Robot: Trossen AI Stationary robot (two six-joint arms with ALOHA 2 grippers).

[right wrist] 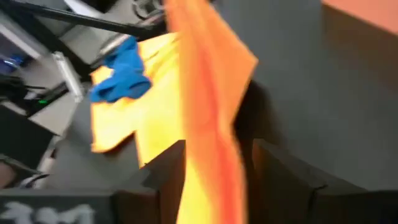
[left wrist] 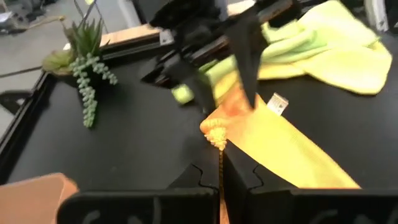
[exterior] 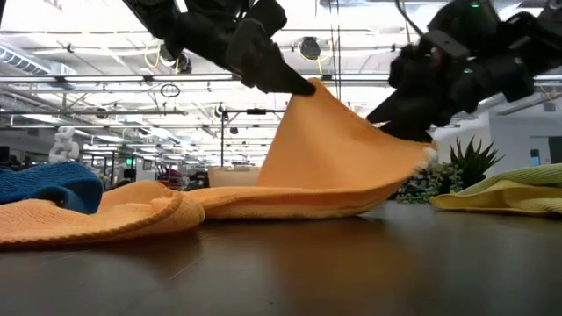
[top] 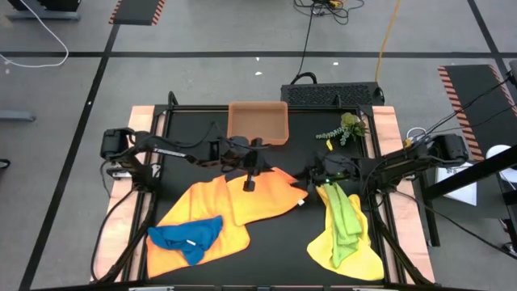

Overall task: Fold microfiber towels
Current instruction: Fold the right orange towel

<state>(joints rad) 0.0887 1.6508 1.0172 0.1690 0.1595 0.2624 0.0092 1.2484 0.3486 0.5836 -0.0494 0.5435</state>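
Note:
An orange towel (top: 266,198) lies mid-table with its far edge lifted between my two grippers. My left gripper (top: 250,179) is shut on it, shown high in the low view (exterior: 303,85). My right gripper (top: 311,184) is open around its right corner, lower in the low view (exterior: 414,140). A blue towel (top: 187,234) lies crumpled on an orange-yellow towel (top: 194,212) at the near left. A lime green towel (top: 343,214) lies on a yellow towel (top: 343,250) at the near right. My left gripper pinches the orange towel's far edge (left wrist: 219,146) between its two fingers, coming from above and slanting down. That part is lifted into a peak (exterior: 320,101); the rest of the towel slopes down to the table. My right gripper has the orange towel's right corner (right wrist: 208,134) loose between its two open fingers, near the white tag (left wrist: 277,103). The corner (exterior: 421,158) is a little above the table, lower than the left gripper's end. The edge between the grippers sags only slightly.
An orange-brown tray (top: 258,121) stands at the far middle. A small green plant sprig (top: 346,129) lies at the far right, close behind my right gripper. Bare black table (top: 275,250) shows at the near middle between the two towel piles.

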